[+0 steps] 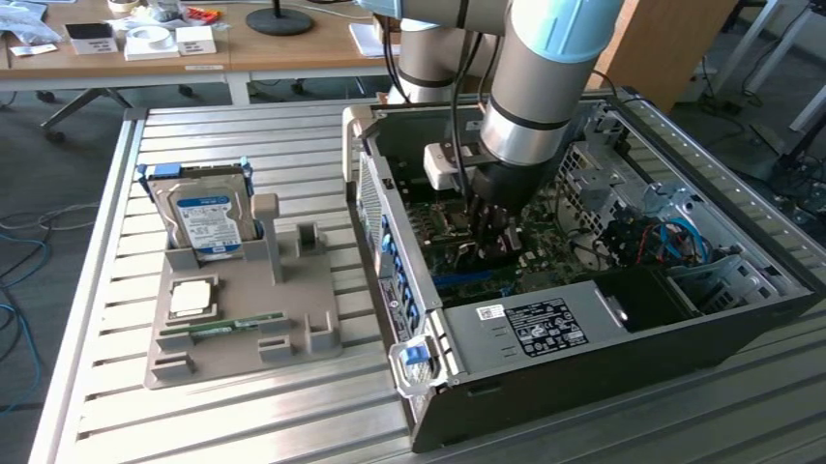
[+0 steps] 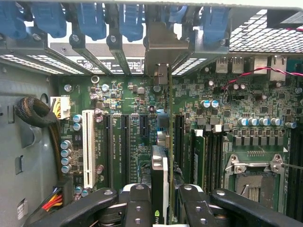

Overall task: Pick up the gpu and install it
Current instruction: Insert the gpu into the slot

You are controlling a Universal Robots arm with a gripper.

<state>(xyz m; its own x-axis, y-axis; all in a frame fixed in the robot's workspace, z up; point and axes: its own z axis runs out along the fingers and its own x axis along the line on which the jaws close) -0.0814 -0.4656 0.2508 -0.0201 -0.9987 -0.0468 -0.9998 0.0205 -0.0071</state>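
gpu [image 2: 159, 176] edge-on in tool [image 2: 160, 209], over motherboard [image 2: 265, 101], empty slots [image 2: 124, 142] both sides

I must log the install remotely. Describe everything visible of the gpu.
The gpu is a thin dark card seen edge-on, with a pale strip and a small green logo on its upper edge. It stands on edge inside the open computer case, over the motherboard's expansion slots, clamped between the hand's fingers. Whether it is seated in a slot cannot be told.
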